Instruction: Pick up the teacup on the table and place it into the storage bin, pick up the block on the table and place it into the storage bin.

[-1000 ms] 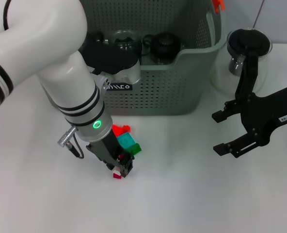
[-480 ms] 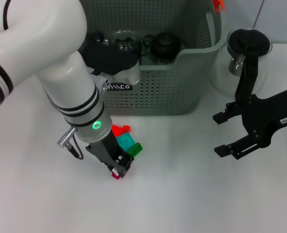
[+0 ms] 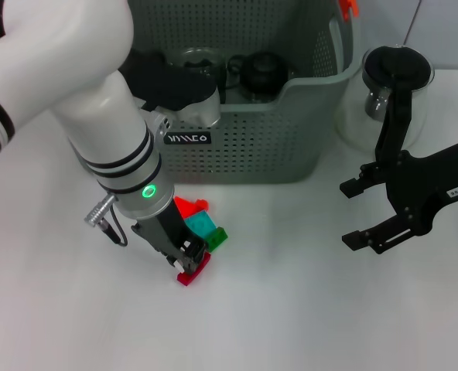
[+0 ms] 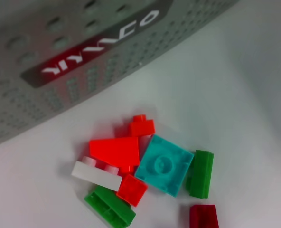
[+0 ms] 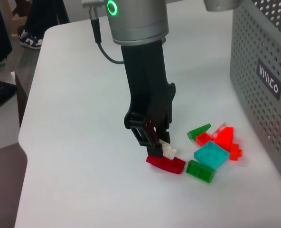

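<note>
From the head view, your left claw point(image 3: 189, 261) pinches a white block point(image 3: 193, 271) beside the loose pile, in front of the storage bin point(image 3: 291, 116); the right claw point(image 3: 376, 209) hangs wide near the tabletop's right edge. From the right wrist view, the block point(image 5: 165, 164) looks light, stiff and slick: grip its flat sides.

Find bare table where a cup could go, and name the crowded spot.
Free: the table between the blocks and the right tool, and near the left tool. Crowded: the strip between blocks and bin.
</note>
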Controlling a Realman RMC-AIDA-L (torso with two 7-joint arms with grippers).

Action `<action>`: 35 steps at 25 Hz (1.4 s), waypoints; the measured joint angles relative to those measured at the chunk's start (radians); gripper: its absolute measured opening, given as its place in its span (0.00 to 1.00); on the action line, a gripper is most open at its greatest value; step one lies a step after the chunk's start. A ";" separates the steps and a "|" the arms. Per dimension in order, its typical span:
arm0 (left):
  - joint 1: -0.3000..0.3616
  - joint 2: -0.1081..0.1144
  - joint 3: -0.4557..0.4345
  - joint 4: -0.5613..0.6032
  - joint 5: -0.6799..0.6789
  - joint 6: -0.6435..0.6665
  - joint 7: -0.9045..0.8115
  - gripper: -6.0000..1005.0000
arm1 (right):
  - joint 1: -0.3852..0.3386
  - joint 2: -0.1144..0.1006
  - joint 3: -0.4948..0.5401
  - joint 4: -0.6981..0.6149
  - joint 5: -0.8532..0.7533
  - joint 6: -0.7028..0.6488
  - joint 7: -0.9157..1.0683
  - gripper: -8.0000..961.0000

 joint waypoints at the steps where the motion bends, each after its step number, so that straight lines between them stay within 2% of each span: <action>1: 0.000 0.000 0.000 0.006 0.001 0.005 0.001 0.22 | 0.000 0.000 0.000 0.000 0.000 0.000 0.000 0.95; 6: 0.003 0.002 -0.010 0.051 0.005 0.047 0.006 0.22 | -0.001 0.000 0.001 0.000 0.000 0.000 0.000 0.95; 12: 0.029 0.002 -0.055 0.177 0.003 0.138 0.022 0.22 | -0.002 0.000 0.015 0.000 -0.001 0.000 0.000 0.95; 18: 0.060 0.002 -0.182 0.349 -0.022 0.236 0.070 0.22 | -0.005 0.000 0.040 0.001 0.000 -0.004 0.000 0.95; 19: 0.060 0.002 -0.182 0.349 -0.022 0.236 0.070 0.22 | -0.006 0.000 0.041 0.002 0.000 -0.006 0.000 0.95; 20: 0.061 0.004 -0.237 0.405 -0.044 0.274 0.087 0.22 | -0.007 0.000 0.044 0.002 0.000 -0.007 0.000 0.95; 24: 0.050 0.008 -0.339 0.500 -0.076 0.339 0.113 0.22 | -0.012 0.000 0.053 0.004 0.000 -0.007 0.002 0.95; 27: 0.027 0.038 -0.409 0.539 -0.148 0.350 0.121 0.22 | -0.015 0.004 0.058 0.001 0.001 -0.008 0.006 0.95; 30: -0.009 0.071 -0.475 0.525 -0.220 0.325 0.149 0.22 | -0.015 0.010 0.071 0.002 0.001 -0.013 0.010 0.95; 32: -0.043 0.092 -0.523 0.474 -0.228 0.289 0.185 0.22 | -0.016 0.013 0.076 0.002 0.001 -0.013 0.011 0.95; 35: -0.094 0.135 -0.583 0.359 -0.231 0.207 0.237 0.22 | -0.018 0.019 0.081 0.000 0.002 -0.017 0.013 0.95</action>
